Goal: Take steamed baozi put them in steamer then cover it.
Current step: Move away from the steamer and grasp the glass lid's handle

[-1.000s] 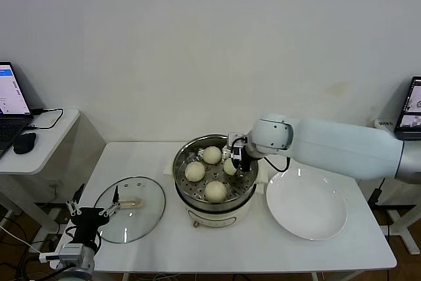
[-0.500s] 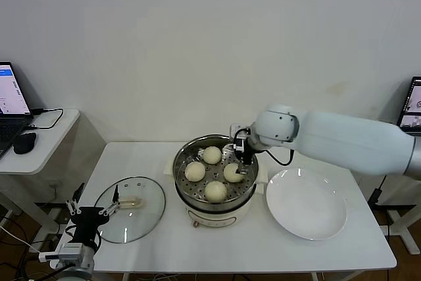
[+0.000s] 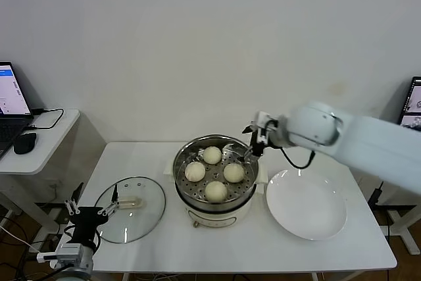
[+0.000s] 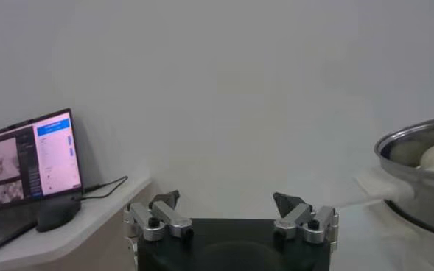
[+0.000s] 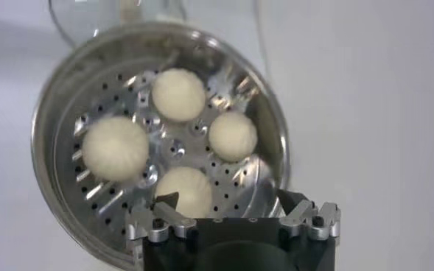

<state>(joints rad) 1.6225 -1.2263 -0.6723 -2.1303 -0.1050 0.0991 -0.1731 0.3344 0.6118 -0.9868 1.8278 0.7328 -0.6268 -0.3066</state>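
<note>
Table (image 3: 329, 248): white, rectangular, against the far wall.
Left: glass lid (image 3: 130, 208) lying flat near the front edge.
Middle: steamer (image 3: 215, 179) standing just right of the lid.
Right: white plate (image 3: 306, 205) beside the steamer.
Side table (image 3: 46, 143): far left, bearing laptop (image 3: 10, 106) and mouse (image 3: 24, 142).

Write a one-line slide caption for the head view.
Four baozi sit in the uncovered steamer; the open right pincer hovers at its rim, lid on the table.

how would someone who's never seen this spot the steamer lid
Start at the steel steamer in the middle of the white table. The lid lies flat on the table to the robot's left of it: a clear glass disc with a pale handle, unlike the solid white plate opposite.
</note>
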